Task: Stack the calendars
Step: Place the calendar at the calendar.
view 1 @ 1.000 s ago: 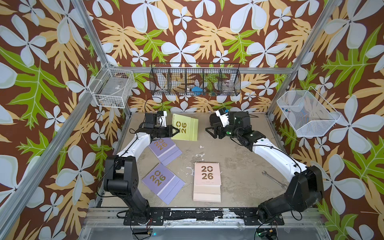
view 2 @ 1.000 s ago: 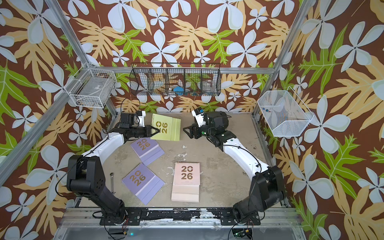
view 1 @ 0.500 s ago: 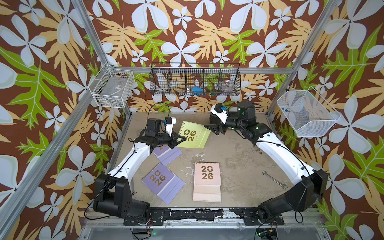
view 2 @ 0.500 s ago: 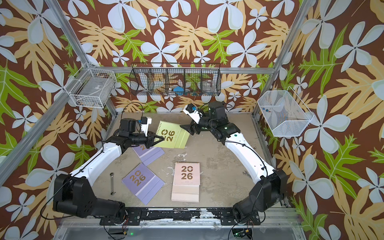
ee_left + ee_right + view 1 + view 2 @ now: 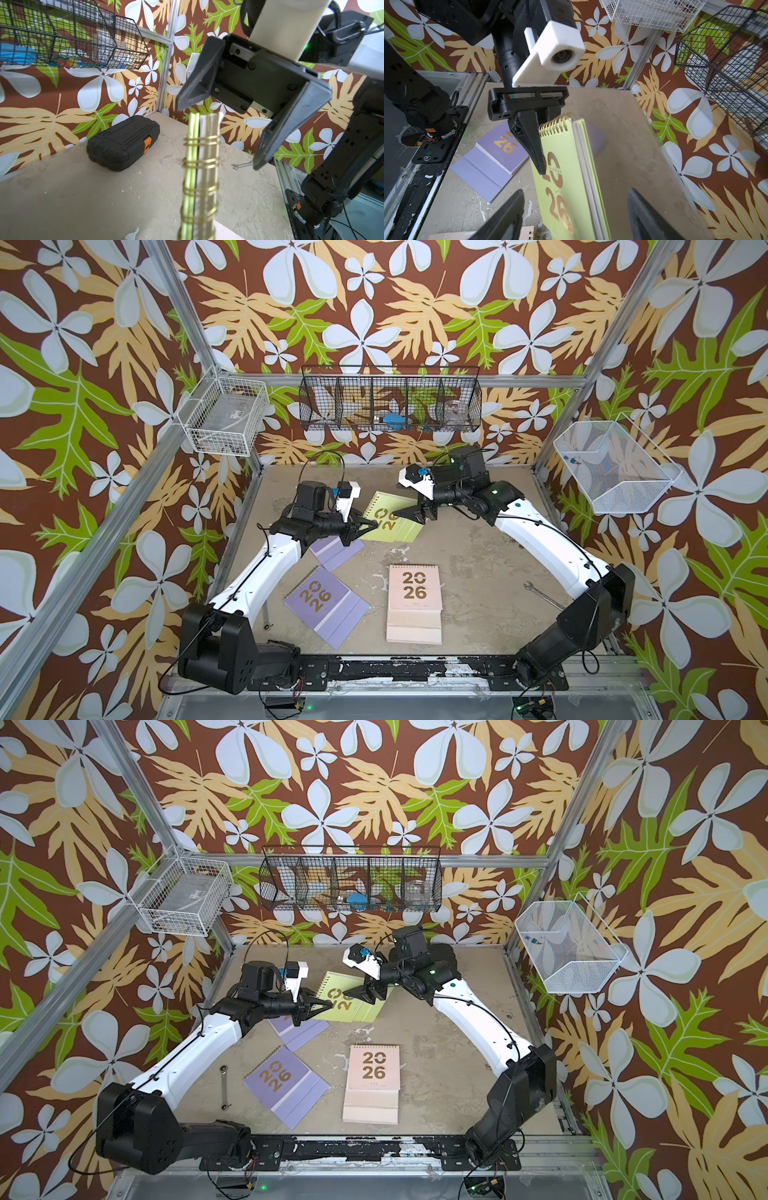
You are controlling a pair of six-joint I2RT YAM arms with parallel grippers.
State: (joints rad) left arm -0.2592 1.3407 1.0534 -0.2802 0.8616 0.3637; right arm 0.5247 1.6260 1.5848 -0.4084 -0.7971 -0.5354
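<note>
The lime green calendar [image 5: 392, 526] [image 5: 353, 1006] hangs tilted above the table at the back, and my left gripper [image 5: 371, 525] [image 5: 328, 1005] is shut on its spiral-side corner. The right wrist view shows the left fingers [image 5: 532, 143] pinching the green calendar [image 5: 566, 187]. My right gripper [image 5: 409, 515] [image 5: 577, 218] is open, its fingers either side of the calendar's opposite edge with gaps. Edge-on, the green calendar [image 5: 199, 176] points at the right gripper [image 5: 217, 136]. One lilac calendar [image 5: 334, 551] lies under the left gripper. Another lilac calendar [image 5: 326, 608] and a pink calendar [image 5: 414, 601] lie near the front.
A black ribbed case [image 5: 122, 143] with an orange latch sits at the back of the table. One wrench [image 5: 542, 595] lies front right and another wrench [image 5: 224, 1088] front left. A black wire basket [image 5: 390, 402] and two white baskets hang on the walls.
My left gripper has carried the green calendar forward and to the right, tilting it. My right gripper has moved up and left until it straddles the calendar's far edge.
</note>
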